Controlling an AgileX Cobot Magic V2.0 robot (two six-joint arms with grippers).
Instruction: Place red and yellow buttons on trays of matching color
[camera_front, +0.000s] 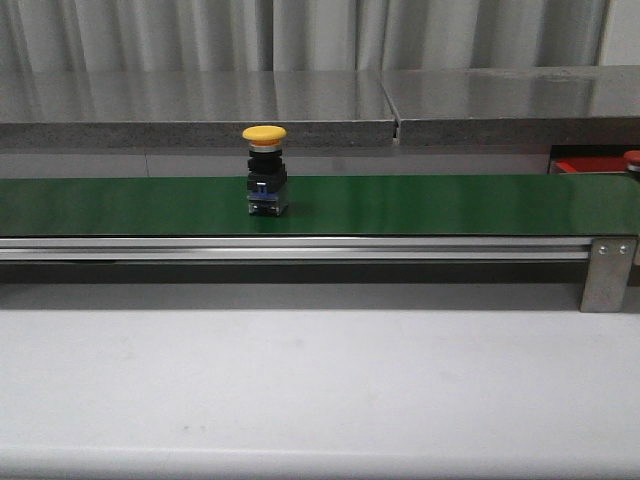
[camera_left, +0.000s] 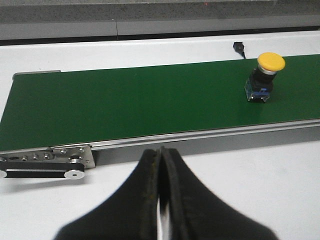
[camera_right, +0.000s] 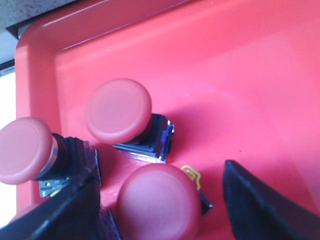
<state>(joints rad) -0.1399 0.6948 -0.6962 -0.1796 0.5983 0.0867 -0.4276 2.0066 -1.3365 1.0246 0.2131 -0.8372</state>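
I see right pincer (camera_right: 160, 200) spread over red button (camera_right: 156, 204) in red tray (camera_right: 240, 65), lower centre; release step. Left pincer (camera_left: 161, 200) pressed together; next grab yellow button (camera_front: 265, 170) on belt (camera_front: 450, 203), centre-left

I see a yellow-capped button (camera_front: 266, 172) standing upright on the green belt (camera_front: 420, 204), red tray (camera_front: 588, 166) edge far right.

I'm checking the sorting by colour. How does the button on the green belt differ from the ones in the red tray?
The yellow button has a yellow cap; the red buttons have red caps. The yellow button stands alone and upright on the green belt; the red buttons sit crowded in the red tray, one between the right gripper's open fingers. All share a mushroom cap on a dark body.
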